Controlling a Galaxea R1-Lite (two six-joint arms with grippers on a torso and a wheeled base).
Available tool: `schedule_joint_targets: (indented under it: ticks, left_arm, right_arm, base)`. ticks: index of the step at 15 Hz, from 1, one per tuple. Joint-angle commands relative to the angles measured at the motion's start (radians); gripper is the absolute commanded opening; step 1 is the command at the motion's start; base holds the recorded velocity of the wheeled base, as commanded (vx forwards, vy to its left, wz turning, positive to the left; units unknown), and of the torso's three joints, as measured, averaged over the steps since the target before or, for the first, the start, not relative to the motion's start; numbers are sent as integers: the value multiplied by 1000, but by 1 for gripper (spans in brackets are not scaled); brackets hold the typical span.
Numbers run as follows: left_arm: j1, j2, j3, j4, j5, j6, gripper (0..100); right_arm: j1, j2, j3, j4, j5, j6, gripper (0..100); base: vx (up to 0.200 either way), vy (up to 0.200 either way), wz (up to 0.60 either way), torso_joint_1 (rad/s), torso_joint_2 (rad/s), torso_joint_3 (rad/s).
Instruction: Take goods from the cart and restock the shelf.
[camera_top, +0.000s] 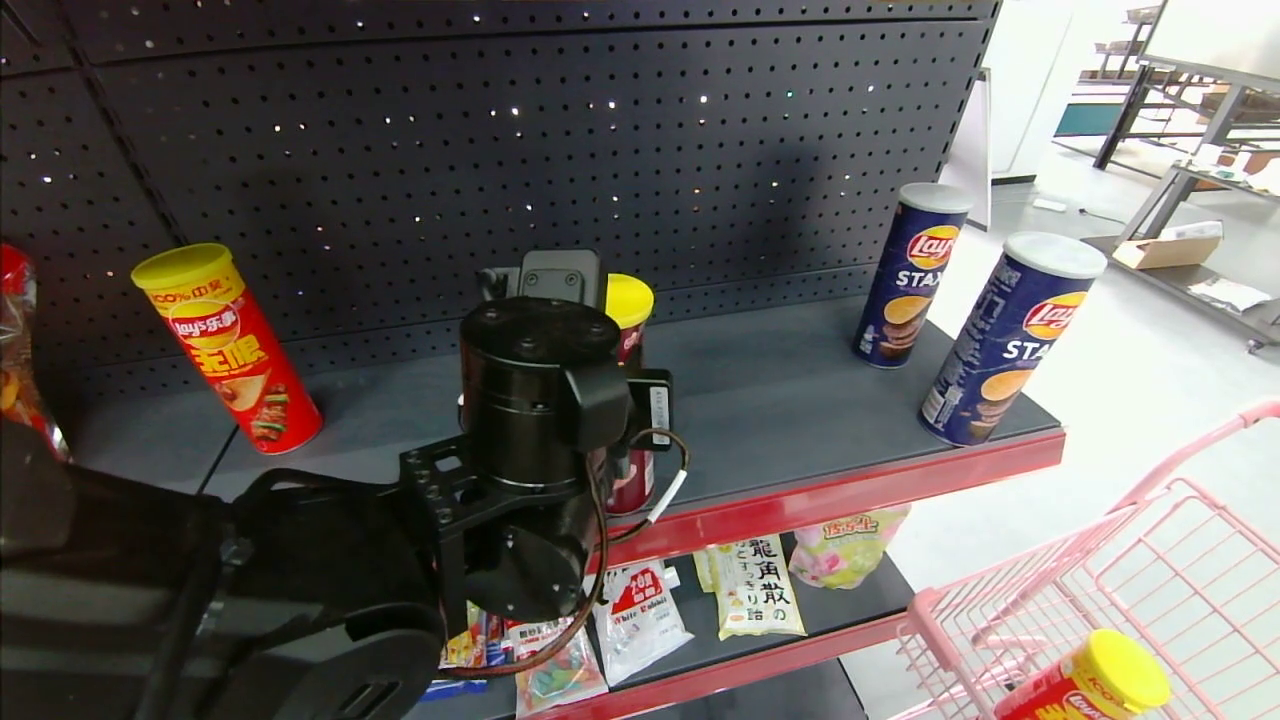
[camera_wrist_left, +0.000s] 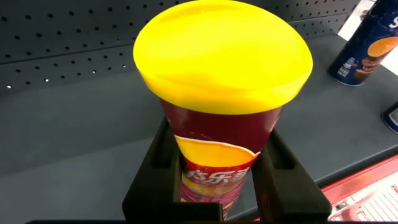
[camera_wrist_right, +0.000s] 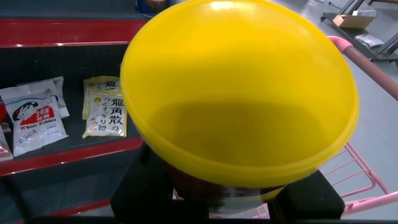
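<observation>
On the shelf (camera_top: 780, 400), a can (camera_wrist_left: 217, 143) stands upright, half hidden, left fingers (camera_wrist_left: 158, 174) clamping it. Right fingers (camera_wrist_right: 140, 186) grip a second can (camera_wrist_right: 239, 124), its body hidden under the lid (camera_wrist_right: 249, 37).

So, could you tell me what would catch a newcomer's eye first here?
The left gripper clamps an upright red chip can with a bright yellow lid on the shelf. A second yellow-lidded can sits at the right gripper in the pink cart, and two blue cans stand at the shelf's right end.
</observation>
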Motion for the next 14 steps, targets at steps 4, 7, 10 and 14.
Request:
schedule_joint_targets:
  ticks: [4, 7, 10, 14]
  left_arm:
    - [1, 5, -7, 3, 35, 4, 0]
    - [1, 7, -13, -4, 35, 7, 0]
    - [1, 17, -10, -94, 33, 41, 0]
    - [-2, 60, 21, -229, 59, 76, 0]
  right_arm:
    - [0, 0, -1, 0, -4, 0, 0]
    - [0, 0, -1, 2, -9, 1, 0]
    - [1, 0, -2, 3, -10, 0, 0]
    - [1, 0, -2, 5, -10, 0, 0]
  base:
    - [0, 0, 0, 0, 0, 0]
    - [0, 0, 0, 0, 0, 0]
    - [0, 0, 0, 0, 0, 0]
    - [0, 0, 0, 0, 0, 0]
